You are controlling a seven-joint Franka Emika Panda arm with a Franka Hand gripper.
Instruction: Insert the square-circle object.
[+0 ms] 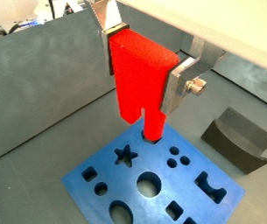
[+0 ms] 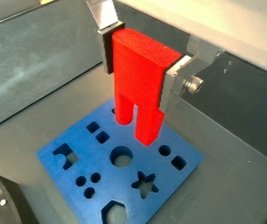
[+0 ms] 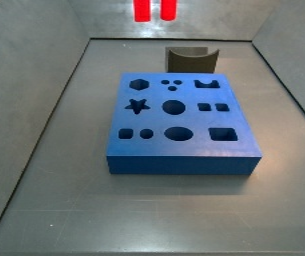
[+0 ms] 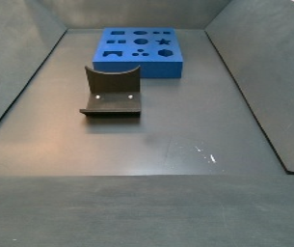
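Observation:
My gripper [image 1: 144, 70] is shut on the square-circle object [image 1: 139, 83], a bright red piece with two prongs pointing down. It shows in both wrist views; the gripper [image 2: 143, 66] clamps the red piece [image 2: 139, 87] by its blocky upper body between silver fingers [image 1: 173, 87]. The prong tips hang above the blue board [image 1: 115, 173], apart from it. The board [image 2: 94, 157] has several shaped holes. In a side view only the red prongs [image 3: 155, 10] show, high above the far end of the board [image 3: 182, 162]. The board also shows in a side view [image 4: 156, 66].
A dark grey curved block [image 3: 188, 55] stands on the grey floor beside the board; it shows in the other views too [image 4: 111, 92] [image 1: 241, 140] [image 2: 13, 201]. Sloping grey walls enclose the floor on all sides.

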